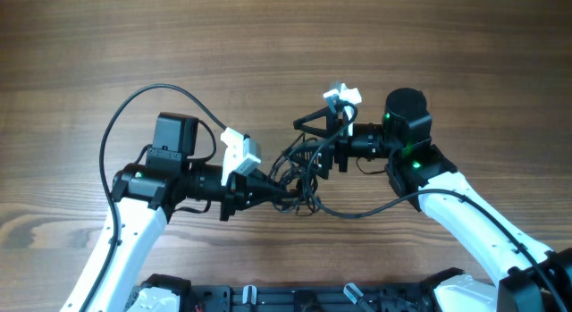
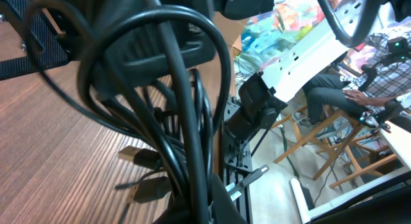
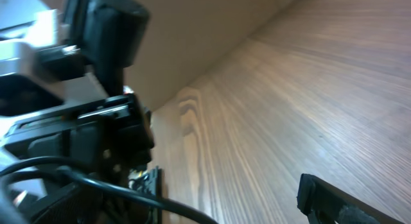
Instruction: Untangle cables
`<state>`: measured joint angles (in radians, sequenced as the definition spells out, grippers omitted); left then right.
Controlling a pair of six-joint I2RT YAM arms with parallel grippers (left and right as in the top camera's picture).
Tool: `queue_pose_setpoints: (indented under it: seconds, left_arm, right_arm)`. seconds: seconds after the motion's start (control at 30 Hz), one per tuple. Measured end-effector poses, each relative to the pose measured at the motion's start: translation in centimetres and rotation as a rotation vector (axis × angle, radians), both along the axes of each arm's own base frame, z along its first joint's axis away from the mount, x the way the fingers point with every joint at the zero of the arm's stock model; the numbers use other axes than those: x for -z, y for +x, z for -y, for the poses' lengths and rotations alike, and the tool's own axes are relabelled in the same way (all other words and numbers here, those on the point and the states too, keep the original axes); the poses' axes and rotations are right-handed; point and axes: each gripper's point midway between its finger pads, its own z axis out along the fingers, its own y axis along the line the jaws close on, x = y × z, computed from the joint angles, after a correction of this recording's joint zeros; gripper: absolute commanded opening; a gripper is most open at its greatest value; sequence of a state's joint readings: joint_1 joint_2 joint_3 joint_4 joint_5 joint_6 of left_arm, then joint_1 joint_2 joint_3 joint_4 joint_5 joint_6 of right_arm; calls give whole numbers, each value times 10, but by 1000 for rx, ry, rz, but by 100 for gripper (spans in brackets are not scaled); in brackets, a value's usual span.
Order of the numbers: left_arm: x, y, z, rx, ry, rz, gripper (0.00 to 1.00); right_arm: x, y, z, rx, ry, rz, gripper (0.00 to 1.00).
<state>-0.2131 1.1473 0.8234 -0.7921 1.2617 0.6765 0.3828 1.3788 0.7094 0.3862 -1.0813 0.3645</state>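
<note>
The cables (image 1: 302,173) are a dark knot of thin black wires held above the wooden table, between my two grippers. My left gripper (image 1: 290,198) reaches in from the left and is shut on the lower part of the knot. In the left wrist view the cables (image 2: 183,102) loop up from the shut jaws (image 2: 207,210), and two small plug ends (image 2: 142,158) hang above the wood. My right gripper (image 1: 309,149) reaches in from the right with its fingers spread wide at the knot's upper edge. In the right wrist view one strand (image 3: 128,193) crosses in front of the open jaws (image 3: 231,193).
A thicker black cord (image 1: 143,102) arcs from the left arm over the table. Another (image 1: 375,207) runs along the right arm to its gripper, above the table. The table's front edge with a black frame (image 1: 268,299) is close behind both arms.
</note>
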Motion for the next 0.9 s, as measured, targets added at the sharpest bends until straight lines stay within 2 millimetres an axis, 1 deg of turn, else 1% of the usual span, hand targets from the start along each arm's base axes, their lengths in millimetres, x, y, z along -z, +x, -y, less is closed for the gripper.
queue_pose_setpoints:
  seconds: [0.17, 0.23, 0.33, 0.4, 0.47, 0.5, 0.53, 0.57, 0.6, 0.67, 0.77, 0.8, 0.9]
  left_arm:
    - [1, -1, 0, -1, 6, -11, 4]
    - [1, -1, 0, 0, 4, -12, 4]
    - [-2, -3, 0, 8, -12, -15, 4]
    - [-4, -4, 1, 13, -24, -18, 4]
    - [-7, -5, 1, 20, -44, -24, 4]
    - [-10, -6, 1, 25, -58, -26, 4]
    - [-13, -8, 2, 35, -78, -30, 4]
    - [-15, -9, 2, 43, -91, -32, 4]
    - [-16, -10, 3, 49, -98, -33, 4]
    - [-18, -14, 5, 68, -106, -33, 4]
    - [-18, -20, 10, 98, -106, -34, 4]
    - [-18, -21, 11, 105, -106, -34, 4]
    - [-18, -23, 13, 113, -105, -33, 4]
  right_arm:
    - [-6, -16, -1, -98, 28, 32, 100]
    - [-7, -20, -2, -122, 34, 40, 100]
    - [-6, -20, -2, -123, 32, 40, 100]
    - [1, -14, -2, -78, 6, 3, 99]
    - [16, 0, 1, 25, -49, -66, 94]
    - [22, 6, 3, 70, -72, -83, 88]
    - [29, 15, 6, 132, -101, -105, 85]
    - [30, 16, 7, 145, -106, -109, 84]
    - [35, 26, 10, 207, -130, -113, 83]
    - [40, 33, 13, 262, -151, -123, 84]
    - [43, 38, 13, 302, -168, -127, 85]
    - [43, 38, 13, 306, -169, -127, 82]
    - [47, 40, 16, 327, -184, -141, 57]
